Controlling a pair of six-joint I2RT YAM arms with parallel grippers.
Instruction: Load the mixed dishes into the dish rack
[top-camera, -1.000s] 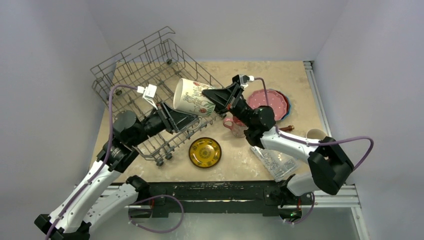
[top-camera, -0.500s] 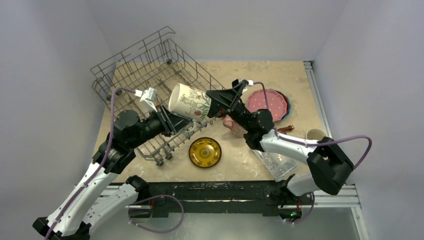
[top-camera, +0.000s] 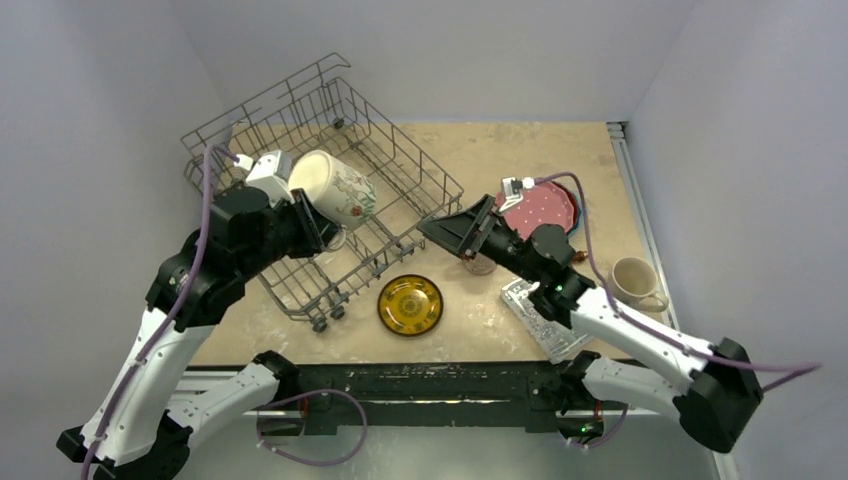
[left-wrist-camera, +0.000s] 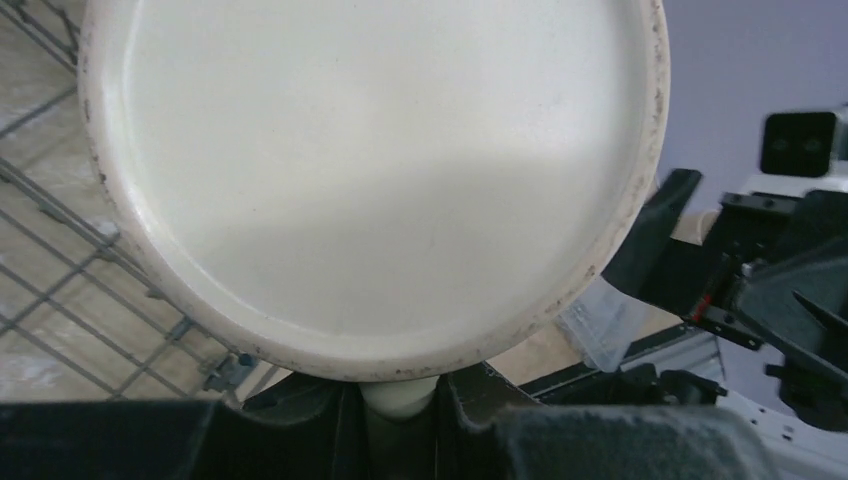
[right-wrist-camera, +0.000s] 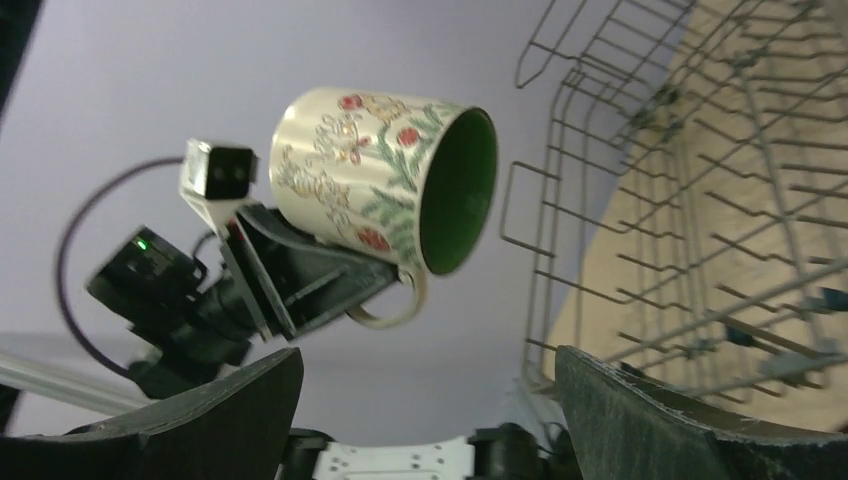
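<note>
- now, left gripper (top-camera: 322, 225): clamped on the handle of the floral mug (top-camera: 335, 188); the wrist view shows the handle pinched between both fingers (left-wrist-camera: 480, 412).
- floral mug: lifted on its side over the rack (top-camera: 380, 150); base toward the left wrist camera, green mouth toward the right arm; clear of the wires below.
- right gripper (top-camera: 447, 228): jaws wide, nothing between them; hangs just beside the rack's right corner, facing the mug.
- rack: grey wire, set corner-on on the table (top-camera: 470, 150); upright tines stand under the mug.
- yellow plate (top-camera: 410, 304): flat on the table, just to the right of the rack's near corner.
- pink dotted plate (top-camera: 548, 205): flat, beyond the right arm, which partly covers it.
- pink mug (top-camera: 482, 265): mostly hidden under the right gripper.
- cream mug (top-camera: 634, 282): upright near the table's right edge, well apart from the rack.
- clear box (top-camera: 530, 312): near edge, partly under the right forearm.
</note>
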